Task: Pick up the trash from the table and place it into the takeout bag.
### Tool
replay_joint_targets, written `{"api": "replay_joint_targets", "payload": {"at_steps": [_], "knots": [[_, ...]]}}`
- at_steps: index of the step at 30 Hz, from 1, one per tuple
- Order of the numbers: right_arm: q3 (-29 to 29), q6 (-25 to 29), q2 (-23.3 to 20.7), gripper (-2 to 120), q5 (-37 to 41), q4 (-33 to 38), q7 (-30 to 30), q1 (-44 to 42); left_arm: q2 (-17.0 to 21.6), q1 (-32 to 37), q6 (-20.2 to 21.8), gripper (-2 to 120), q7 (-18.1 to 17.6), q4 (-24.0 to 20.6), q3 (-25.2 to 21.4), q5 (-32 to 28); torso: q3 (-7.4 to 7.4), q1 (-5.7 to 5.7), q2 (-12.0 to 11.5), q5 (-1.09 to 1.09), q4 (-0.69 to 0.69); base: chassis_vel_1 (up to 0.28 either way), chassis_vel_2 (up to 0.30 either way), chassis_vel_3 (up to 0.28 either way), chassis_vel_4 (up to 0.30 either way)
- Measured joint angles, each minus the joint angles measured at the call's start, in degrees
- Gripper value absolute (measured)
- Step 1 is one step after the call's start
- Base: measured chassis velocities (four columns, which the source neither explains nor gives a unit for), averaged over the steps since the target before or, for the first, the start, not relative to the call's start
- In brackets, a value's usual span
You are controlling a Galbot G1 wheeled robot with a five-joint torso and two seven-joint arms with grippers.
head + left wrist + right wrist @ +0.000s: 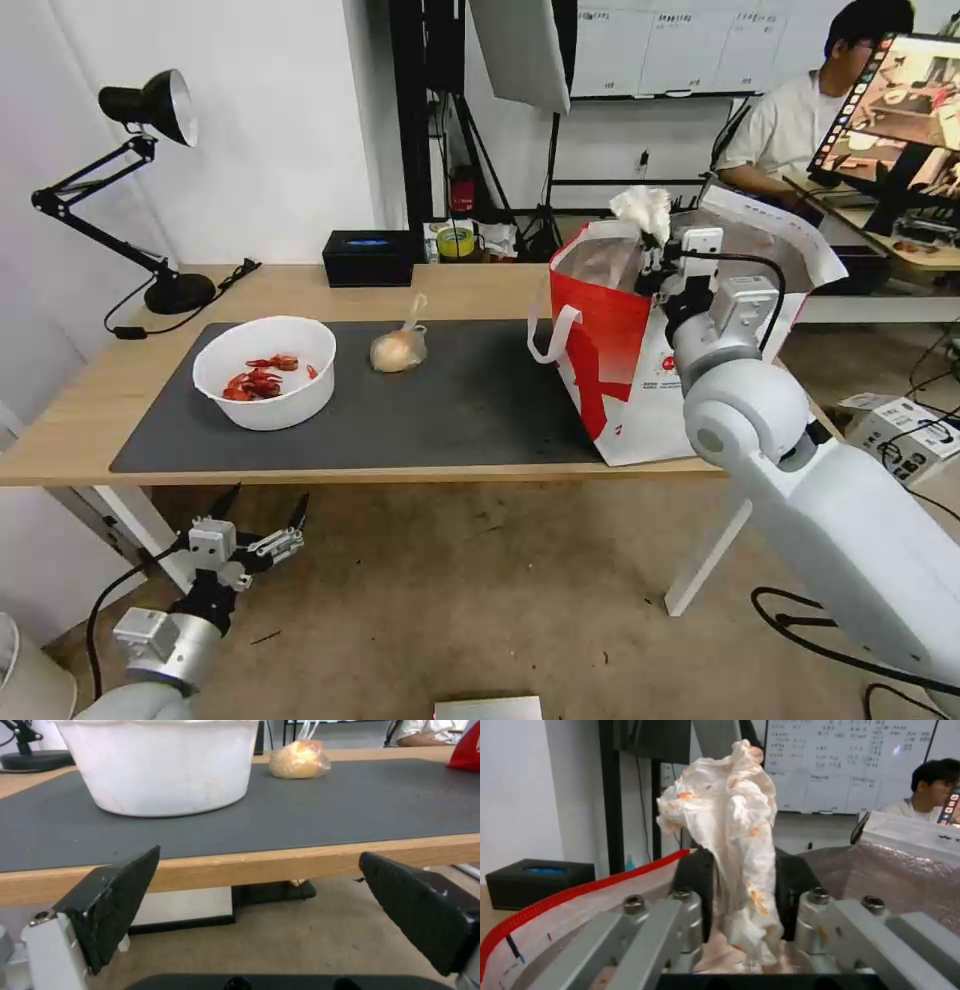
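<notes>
The right gripper (655, 255) hangs over the open takeout bag (610, 350) at the bench's (90, 400) right end, jaws opening around the crumpled tissue (730, 832). The left gripper (262, 525) waits below the front edge, jaws wide. The bowl (265, 372) and knotted bag (398, 350) sit on the mat (450, 410).

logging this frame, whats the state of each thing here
crumpled white tissue: stained, upright in the right gripper over the bag mouth
takeout bag: open, upright on the table
white bowl: upright on the mat, red shells inside
knotted clear bag: on the mat, untouched
left gripper: open, empty, below the table's front edge
desk lamp: off
</notes>
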Motion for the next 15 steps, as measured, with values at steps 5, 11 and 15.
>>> {"api": "replay_joint_targets", "payload": {"at_steps": [5,11,15], "knots": [[-0.60,-0.42,0.65,49,-0.11,-0.43,-0.02,0.89,-0.26,0.47,-0.37,100,0.16,0.20,-0.07,0.34,0.00,0.00,0.00,0.00,0.01,0.000,0.000,0.000,0.000],[-0.91,-0.60,1.01,69,-0.18,-0.48,0.11,0.96,-0.11,0.62,-0.51,100,0.18,-0.05,-0.35,0.38,0.00,0.00,0.00,0.00,0.00,0.000,0.000,0.000,0.000],[-1.00,-0.63,1.04,84,-0.18,-0.47,0.22,1.12,0.11,0.68,-0.52,100,0.18,-0.25,-0.58,0.28,0.00,0.00,0.00,-0.01,0.00,0.000,0.000,0.000,0.000]]}}
